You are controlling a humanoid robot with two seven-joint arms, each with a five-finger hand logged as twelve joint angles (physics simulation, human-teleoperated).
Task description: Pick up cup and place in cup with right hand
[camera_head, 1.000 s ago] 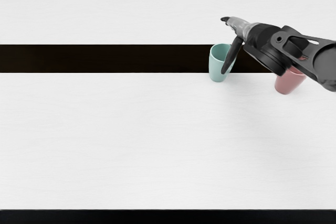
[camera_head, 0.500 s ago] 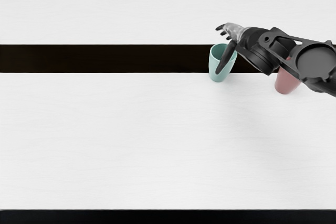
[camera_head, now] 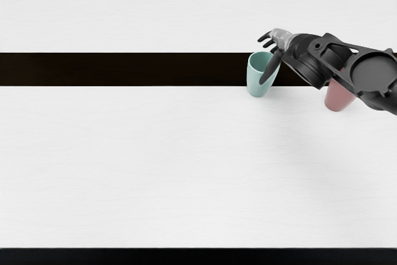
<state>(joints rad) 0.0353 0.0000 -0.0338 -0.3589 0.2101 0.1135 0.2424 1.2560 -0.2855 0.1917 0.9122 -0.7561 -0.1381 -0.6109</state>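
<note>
One broad, white, wood-grained table (camera_head: 155, 166). One dark grey, jointed, hard-shelled arm (camera_head: 374, 74), mine, entering from the right. One black-and-silver, five-fingered right hand (camera_head: 283, 40), released and splayed, grasping nothing; poised at the teal rim, I judge, to straddle it for a grip. One pink, tapered, smooth-walled cup (camera_head: 338, 96), partly hidden by my arm (likely the receiver). One teal, tapered, smooth-walled cup (camera_head: 257, 82), upright on the table: matte, pale-rimmed, mouth upward.

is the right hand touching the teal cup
Cannot tell. In the head view, the right hand has one of its fingers overlapping the teal cup, but this single angle shows neither contact nor a gap plainly.
</note>
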